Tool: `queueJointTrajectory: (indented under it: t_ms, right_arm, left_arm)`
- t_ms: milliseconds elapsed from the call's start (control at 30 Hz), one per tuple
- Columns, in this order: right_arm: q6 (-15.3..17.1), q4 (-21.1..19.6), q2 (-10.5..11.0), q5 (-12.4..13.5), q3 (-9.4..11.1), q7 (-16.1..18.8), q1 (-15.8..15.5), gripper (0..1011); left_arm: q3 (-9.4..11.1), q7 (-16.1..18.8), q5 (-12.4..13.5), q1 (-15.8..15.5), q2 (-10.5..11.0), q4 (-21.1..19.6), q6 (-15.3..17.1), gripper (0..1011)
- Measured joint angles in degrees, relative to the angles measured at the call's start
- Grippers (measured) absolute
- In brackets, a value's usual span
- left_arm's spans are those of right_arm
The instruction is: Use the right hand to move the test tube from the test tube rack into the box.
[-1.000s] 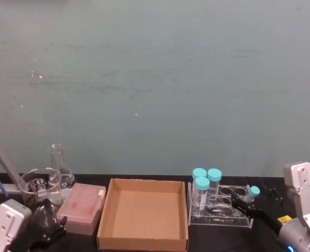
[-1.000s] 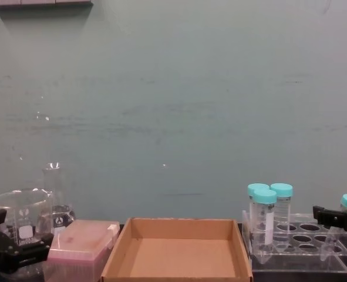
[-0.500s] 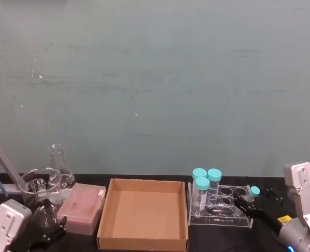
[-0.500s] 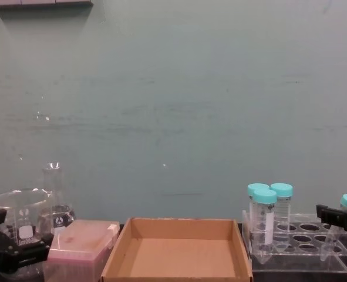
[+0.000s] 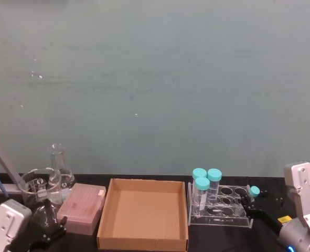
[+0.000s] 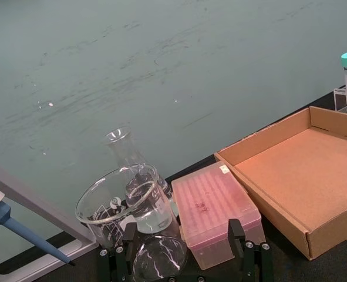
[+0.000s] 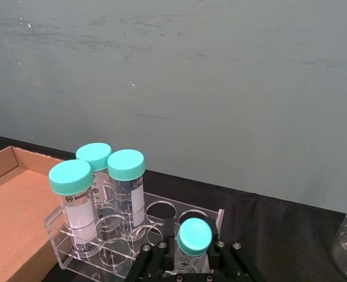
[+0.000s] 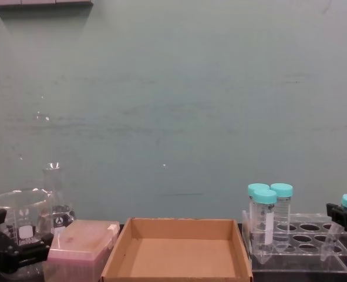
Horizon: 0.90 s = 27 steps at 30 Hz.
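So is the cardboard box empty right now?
Empty: the box has a bare cardboard floor; the test tube is at the test tube rack by the right tool, left tool near the beaker.

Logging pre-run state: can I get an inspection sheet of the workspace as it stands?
Surface: black table, no spills seen.
Job's things: test tube at the right end of the test tube rack; box empty, left of the rack.
Clutter: three wide teal-capped tubes upright in the rack; pink box, beaker, flask and pipette at the left.
Grippers: right hand at the test tube; left gripper open, parked near the beaker.
Cables: nothing seen.
Surroundings: teal wall behind.
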Motion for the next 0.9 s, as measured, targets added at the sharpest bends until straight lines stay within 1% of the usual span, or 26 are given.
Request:
queueJointTrajectory:
  t_ms: [100, 200, 500, 733, 900]
  right_arm:
    - [0.0, 0.0, 0.0, 0.0, 0.0, 0.0, 0.0, 244]
    - [0.0, 0.0, 0.0, 0.0, 0.0, 0.0, 0.0, 204]
    - [0.0, 0.0, 0.0, 0.0, 0.0, 0.0, 0.0, 204]
    - [-0.9, -0.2, -0.6, -1.0, 0.8, 0.7, -0.3, 204]
    - [-0.3, -1.5, -1.0, -0.8, 1.8, 1.8, -0.7, 204]
  left_arm:
    - [0.0, 0.0, 0.0, 0.0, 0.0, 0.0, 0.0, 1000]
    - [0.0, 0.0, 0.0, 0.0, 0.0, 0.0, 0.0, 1000]
    - [0.0, 0.0, 0.0, 0.0, 0.0, 0.0, 0.0, 1000]
    - [0.0, 0.0, 0.0, 0.0, 0.0, 0.0, 0.0, 1000]
    - [0.0, 0.0, 0.0, 0.0, 0.0, 0.0, 0.0, 1000]
